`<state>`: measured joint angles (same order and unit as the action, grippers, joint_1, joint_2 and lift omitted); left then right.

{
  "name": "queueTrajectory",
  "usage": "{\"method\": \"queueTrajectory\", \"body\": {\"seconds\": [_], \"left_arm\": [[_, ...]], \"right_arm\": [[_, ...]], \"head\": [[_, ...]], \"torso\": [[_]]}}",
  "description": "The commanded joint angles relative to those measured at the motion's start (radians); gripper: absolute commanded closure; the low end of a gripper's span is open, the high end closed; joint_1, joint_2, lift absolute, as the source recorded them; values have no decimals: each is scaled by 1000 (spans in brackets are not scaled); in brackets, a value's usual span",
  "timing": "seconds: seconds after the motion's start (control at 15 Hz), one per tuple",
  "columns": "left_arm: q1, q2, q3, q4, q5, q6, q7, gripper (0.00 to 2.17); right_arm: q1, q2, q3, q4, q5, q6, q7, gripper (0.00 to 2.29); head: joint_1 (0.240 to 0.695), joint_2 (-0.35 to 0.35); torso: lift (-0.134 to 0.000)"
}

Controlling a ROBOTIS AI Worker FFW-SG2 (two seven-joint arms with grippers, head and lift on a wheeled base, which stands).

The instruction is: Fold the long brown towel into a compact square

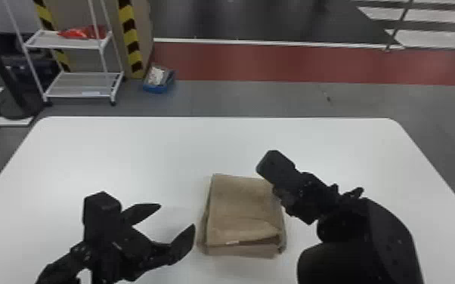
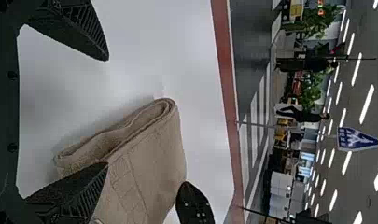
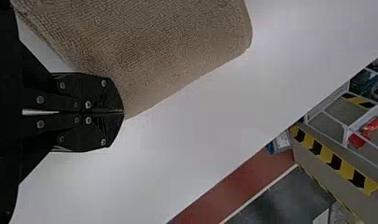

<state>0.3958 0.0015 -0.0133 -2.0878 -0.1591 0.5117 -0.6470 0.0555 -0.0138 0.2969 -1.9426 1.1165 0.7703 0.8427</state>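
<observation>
1. Table (image 1: 106,151), one, white, rounded corners; stands before the robot.
2. Shelf cart (image 1: 75,81), one, white; on the floor beyond the table.
3. Towel (image 1: 242,204), one, brown, folded in layers; lies on the table, between the grippers.
4. Left gripper (image 1: 177,216), black; released, fingers parted, beside the towel.
5. Right gripper (image 1: 289,198), black; clenched, fingers together, at the towel's right side; contact cannot be told.

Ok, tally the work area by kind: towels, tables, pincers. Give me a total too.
Towels: 1, the folded brown towel
Tables: 1, the white table
Pincers: 2, the left pincer and the right pincer
Total: 4
</observation>
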Motion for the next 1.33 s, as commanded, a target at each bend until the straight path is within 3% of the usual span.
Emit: {"method": "queueTrajectory", "body": {"seconds": [0.0,0.07,0.2,0.53,0.87,1.27], "left_arm": [[0,-4,27,-9,24,0,0,80],[2,-4,44,-14,46,0,1,80],[0,-4,67,-24,64,3,-2,80],[17,-4,141,-43,121,0,-13,80],[25,-4,191,-46,153,-6,-36,80],[25,-4,211,-28,171,-37,-36,80]], "right_arm": [[14,-2,-19,-105,-33,36,33,2020],[18,-5,-30,-133,-32,60,73,2020],[33,-40,-53,-142,-24,82,107,2020],[-19,-41,-70,-35,6,94,153,2020],[-98,12,-36,108,14,88,67,2020],[-146,15,-10,217,11,85,-10,2020]], "head": [[695,-51],[695,-45],[695,-31],[695,-49],[695,-12],[695,18]], "torso": [[-125],[-125],[-125],[-125],[-125],[-125]]}}
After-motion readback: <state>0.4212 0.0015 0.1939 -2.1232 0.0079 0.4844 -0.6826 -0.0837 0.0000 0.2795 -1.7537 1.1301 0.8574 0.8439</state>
